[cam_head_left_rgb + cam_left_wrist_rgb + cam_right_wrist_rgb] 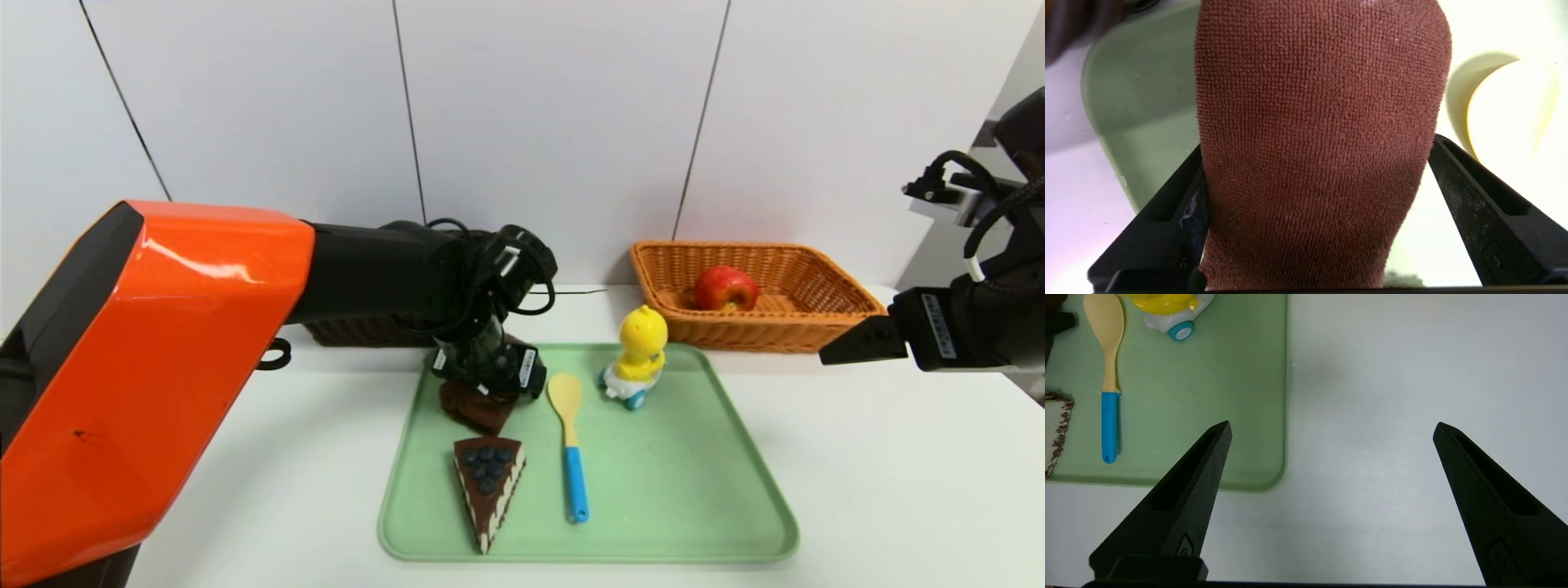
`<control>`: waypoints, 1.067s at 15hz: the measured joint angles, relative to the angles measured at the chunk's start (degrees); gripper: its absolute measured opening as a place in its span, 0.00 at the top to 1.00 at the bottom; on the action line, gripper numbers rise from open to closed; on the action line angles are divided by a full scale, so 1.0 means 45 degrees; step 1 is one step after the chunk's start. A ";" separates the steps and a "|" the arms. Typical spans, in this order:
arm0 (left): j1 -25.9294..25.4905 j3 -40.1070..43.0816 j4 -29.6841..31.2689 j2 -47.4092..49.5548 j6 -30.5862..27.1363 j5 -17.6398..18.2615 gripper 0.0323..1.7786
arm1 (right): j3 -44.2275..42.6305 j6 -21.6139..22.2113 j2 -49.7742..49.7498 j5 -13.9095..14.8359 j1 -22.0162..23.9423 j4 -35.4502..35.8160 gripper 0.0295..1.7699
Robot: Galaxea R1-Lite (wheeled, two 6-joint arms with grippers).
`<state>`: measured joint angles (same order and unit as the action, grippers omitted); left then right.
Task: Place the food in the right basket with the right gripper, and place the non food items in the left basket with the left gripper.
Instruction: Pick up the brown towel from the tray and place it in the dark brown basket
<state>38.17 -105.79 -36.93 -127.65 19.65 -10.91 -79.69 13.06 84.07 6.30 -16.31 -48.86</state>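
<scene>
A brown cloth (478,411) (1318,122) lies at the back left of the green tray (694,490). My left gripper (487,390) (1316,143) is down over it, open, one finger on either side; one finger touches the cloth and the other touches its edge. On the tray also lie a chocolate cake slice (488,486), a wooden spoon with a blue handle (569,441) (1110,375) and a yellow duck toy (639,355) (1167,306). A red apple (725,287) sits in the right basket (816,327). My right gripper (857,343) (1331,424) hovers open and empty over the table, right of the tray.
The dark left basket (359,331) stands behind my left arm, mostly hidden by it. The white table (898,490) stretches around the tray. A white panelled wall closes off the back.
</scene>
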 joint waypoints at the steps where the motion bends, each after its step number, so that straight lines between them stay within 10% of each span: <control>1: -0.0005 0.0000 0.0016 -0.0035 0.0005 0.0005 0.05 | -0.0005 -0.0005 -0.0038 0.0000 -0.0005 0.0000 0.04; 11: 0.0000 -0.0263 -0.0073 0.0054 0.0035 0.0019 0.05 | 0.0038 0.0019 -0.0398 -0.0005 -0.0043 -0.0014 0.04; 16: 0.0000 -0.0287 -0.0062 -0.0011 0.0073 0.0030 0.47 | 0.0125 0.0033 -0.0618 0.0000 -0.0033 -0.0027 0.03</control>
<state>38.17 -107.08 -37.21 -127.70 19.98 -10.78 -79.13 13.20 81.29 6.30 -16.46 -48.98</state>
